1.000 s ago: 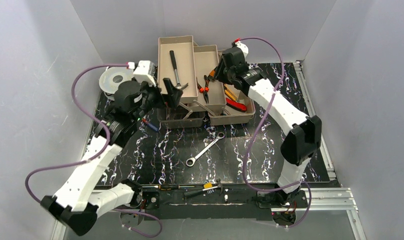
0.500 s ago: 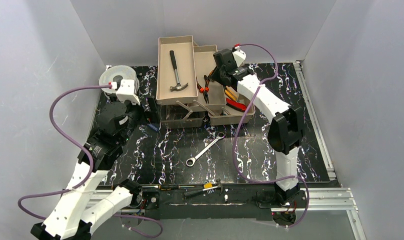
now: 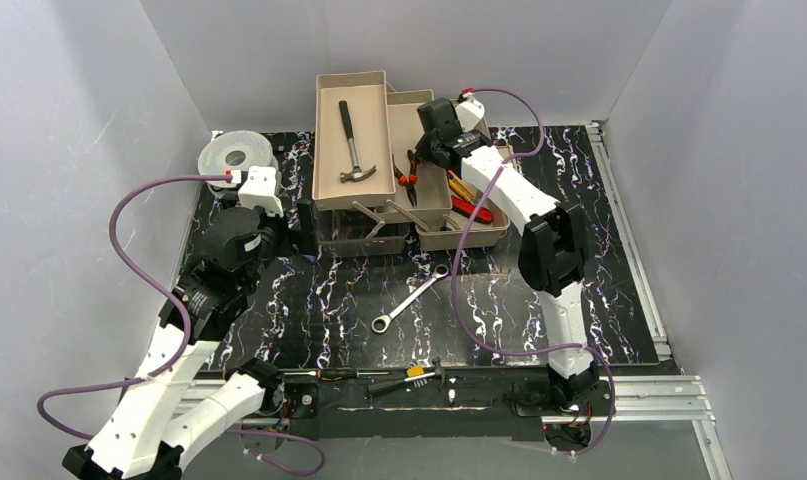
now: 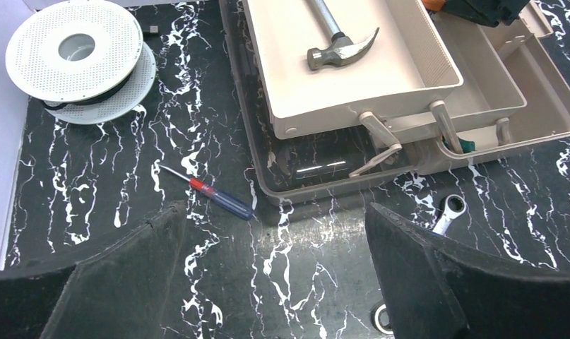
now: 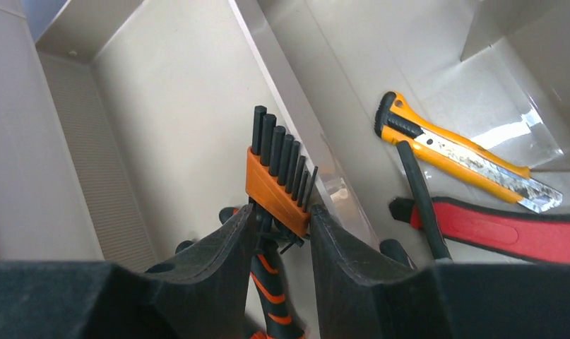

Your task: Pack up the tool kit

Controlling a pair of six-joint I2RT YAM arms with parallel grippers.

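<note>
My right fingers (image 5: 218, 247) are part open and not yet closed on the hex key set (image 5: 275, 187), at the lower edge of its orange holder, with the black keys fanning up and away from me. It lies in the opened toolbox (image 3: 379, 243) at the back of the surface (image 3: 309, 300), right against the thin wall between the middle tray (image 3: 426, 195) and the deeper compartment beside it. The orange-handled pliers (image 5: 268, 296) lie directly beneath me. The yellow utility knife (image 5: 465, 162) and a red-handled tool (image 5: 501, 229) lie in the compartment to the side.

My worry is the drop. If I grip it and then let go from here, the holder could land on that wall and tip either way, or come down on the pliers handles and end up propped at an angle, which I judge would stop the trays folding shut later. My hold could be shallow too, so a quick turn of the wrist might let the set twist or slide out early.

My left fingers (image 4: 126, 261) hang spread wide and empty, high over the surface in front of the toolbox, with the small screwdriver (image 4: 211, 200) just ahead of them. It is thin and lies flat, so a careless close could skate it away. The hammer (image 3: 351, 140) already rests in the upper tray (image 3: 324, 150), the wrench (image 3: 409, 298) waits out on the surface, and the spool (image 3: 234, 155) sits off to the left
</note>
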